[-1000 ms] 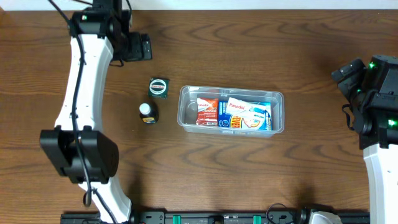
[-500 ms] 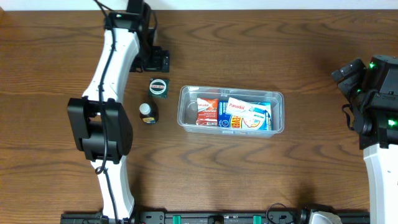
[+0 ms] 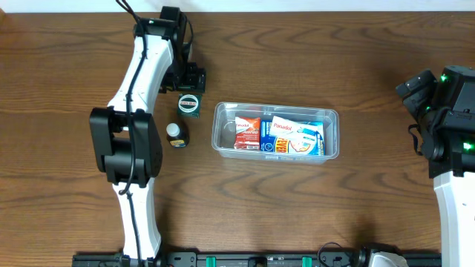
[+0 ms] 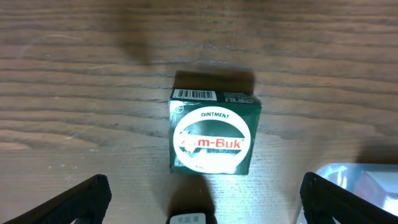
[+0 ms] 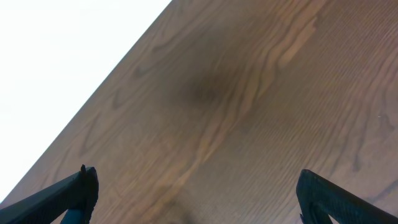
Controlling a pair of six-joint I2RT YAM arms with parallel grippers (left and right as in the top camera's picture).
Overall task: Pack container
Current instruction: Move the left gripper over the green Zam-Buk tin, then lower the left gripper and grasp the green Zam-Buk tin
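The clear, shallow plastic tub with rounded corners and a rim, the container (image 3: 223, 126), sits flat on the brown wooden table (image 3: 245, 200), a little toward three o'clock of its centre. A red-and-white medicine box (image 3: 247, 132) and a blue Panadol box (image 3: 293, 137) already lie inside. The tub looks light, thin-walled and slick, likely to flex if squeezed and to slide if nudged. If it must be moved, I'd take it by the rim at a short end, where the wall is stiffest.

Just beside the tub at its ten o'clock lies a small green square ointment box (image 4: 214, 134). At the tub's nine o'clock stands a small dark bottle with a white cap (image 3: 176, 134). Both are outside it.

The left gripper (image 4: 205, 183) hovers over the green box with its jaws spread wide, holding nothing. Its arm runs from the six o'clock table edge up and bends over at eleven o'clock. The right gripper (image 5: 196, 186) is parked at three o'clock, well apart from everything, jaws wide and empty over bare wood.
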